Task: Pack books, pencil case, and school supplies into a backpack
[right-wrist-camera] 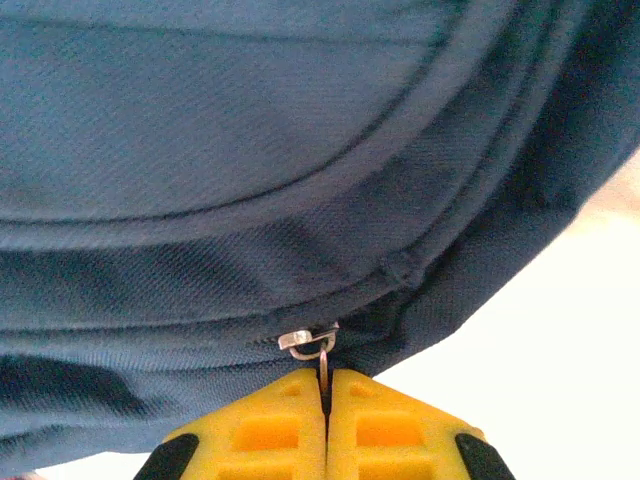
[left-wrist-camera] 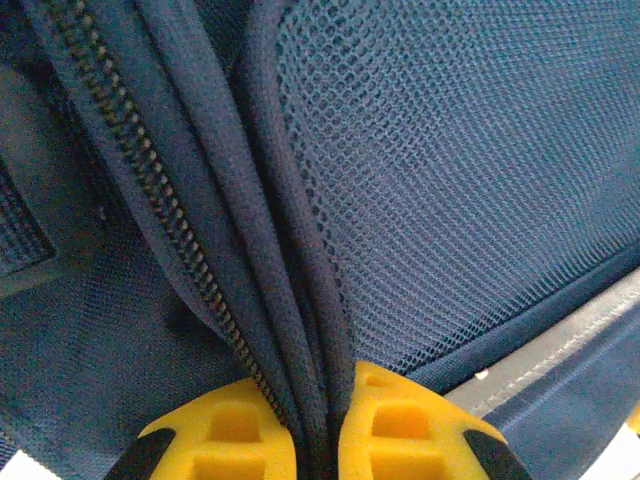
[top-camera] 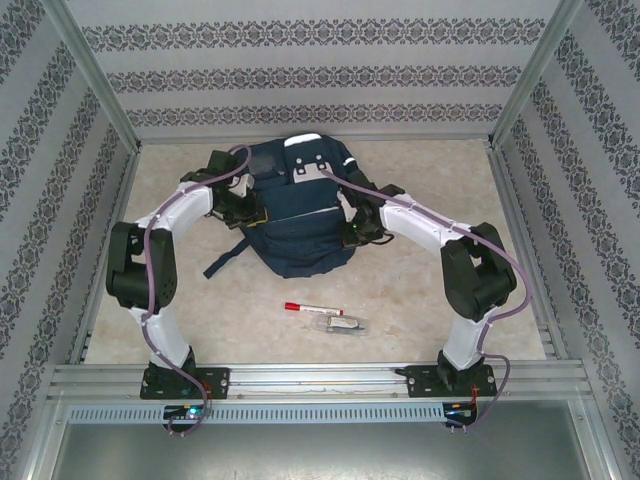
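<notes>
Pinching a folded navy seam beside the zip teeth [left-wrist-camera: 150,200], the left claw [left-wrist-camera: 318,430] is clamped on the backpack [top-camera: 295,215] at its 9 o'clock side. The right claw [right-wrist-camera: 326,395], at 3 o'clock, is pressed together on the metal zip pull [right-wrist-camera: 312,342]. The marker pen [top-camera: 305,308] and clear-wrapped item [top-camera: 345,322] lie on the desk [top-camera: 430,300] at the backpack's 6 o'clock, apart from it.

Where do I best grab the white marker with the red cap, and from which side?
Take the marker from straight above, on its white barrel just past the red cap, with the jaws closing across its width. It lies flat on the table, running left to right. The clear-wrapped item crowds its right end, so the cap half looks freer.
</notes>
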Available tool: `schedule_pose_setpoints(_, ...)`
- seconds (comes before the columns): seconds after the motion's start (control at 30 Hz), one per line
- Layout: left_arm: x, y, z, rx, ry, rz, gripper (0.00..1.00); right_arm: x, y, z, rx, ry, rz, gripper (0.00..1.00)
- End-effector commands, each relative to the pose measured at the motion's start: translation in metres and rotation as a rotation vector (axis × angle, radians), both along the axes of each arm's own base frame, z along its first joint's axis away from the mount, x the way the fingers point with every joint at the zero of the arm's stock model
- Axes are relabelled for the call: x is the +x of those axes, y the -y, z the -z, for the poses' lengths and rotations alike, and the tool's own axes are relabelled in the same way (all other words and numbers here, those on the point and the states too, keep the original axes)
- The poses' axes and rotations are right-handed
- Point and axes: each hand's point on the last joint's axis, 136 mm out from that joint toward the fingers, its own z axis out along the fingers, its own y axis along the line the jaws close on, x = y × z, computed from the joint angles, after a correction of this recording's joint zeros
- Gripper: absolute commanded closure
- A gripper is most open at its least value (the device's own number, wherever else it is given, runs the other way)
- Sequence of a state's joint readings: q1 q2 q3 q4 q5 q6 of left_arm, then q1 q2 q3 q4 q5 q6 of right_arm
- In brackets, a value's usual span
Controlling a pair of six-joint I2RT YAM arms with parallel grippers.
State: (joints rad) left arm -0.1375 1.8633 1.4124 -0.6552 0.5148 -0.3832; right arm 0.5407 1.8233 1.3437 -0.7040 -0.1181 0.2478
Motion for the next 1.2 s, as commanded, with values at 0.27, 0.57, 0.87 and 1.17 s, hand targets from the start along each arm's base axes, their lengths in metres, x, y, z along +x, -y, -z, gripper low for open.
schedule_pose_setpoints(0.27,0.099,-0.041,-0.025,0.155,0.134,-0.072,0.65,-0.032,-0.132,-0.045,0.169,0.027,-0.258,1.0)
schedule_pose_setpoints(0.57,0.0,-0.081,-0.019,0.269,-0.085,-0.24,0.45,-0.03,-0.172,-0.039,0.247,-0.016,-0.308,1.0)
schedule_pose_setpoints(0.87,-0.026,-0.001,-0.015,-0.107,-0.101,-0.322,0.12,-0.043,-0.177,-0.035,0.292,-0.047,-0.298,1.0)
schedule_pose_setpoints(1.17,-0.018,0.026,-0.015,-0.142,-0.031,-0.342,0.1,-0.051,-0.181,-0.04,0.322,-0.043,-0.284,1.0)
